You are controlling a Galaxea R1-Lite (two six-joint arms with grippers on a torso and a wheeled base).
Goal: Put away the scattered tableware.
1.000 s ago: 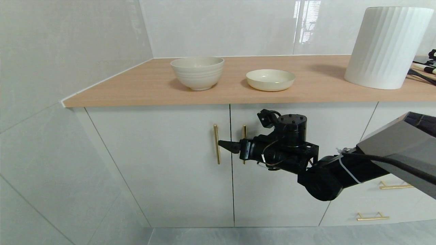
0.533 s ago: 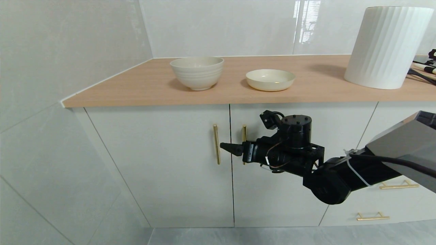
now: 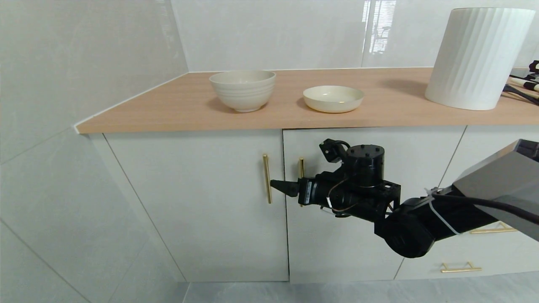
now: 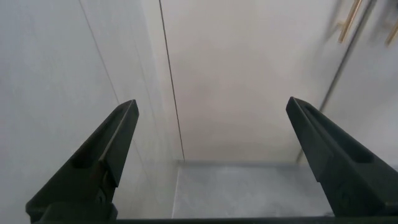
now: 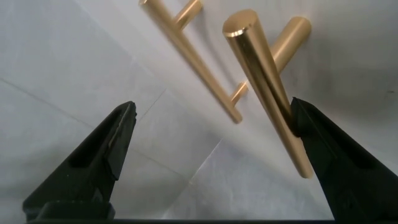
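Observation:
A cream ribbed bowl [image 3: 243,89] and a shallow cream plate [image 3: 333,98] stand on the wooden countertop [image 3: 168,109]. Below the counter, my right gripper [image 3: 278,186] is level with the two gold bar handles of the cabinet doors. It is open; one finger [image 5: 323,155] rests against the right door's handle [image 5: 267,93] [image 3: 301,165], and the left door's handle [image 5: 186,56] [image 3: 266,176] lies just beyond. The right door [image 3: 337,252] stands slightly ajar. My left gripper [image 4: 211,106] hangs open and empty low down, facing the cabinet base and the floor.
A tall white ribbed container [image 3: 478,59] stands on the counter at the right, with dark utensils [image 3: 524,86] behind it. Drawers with gold handles [image 3: 461,267] lie to the right of the doors. A tiled wall [image 3: 63,126] closes off the left side.
The right cabinet door has swung out a little, with a dark gap now under the counter edge. My right gripper stays at the handles, slightly lower than before.

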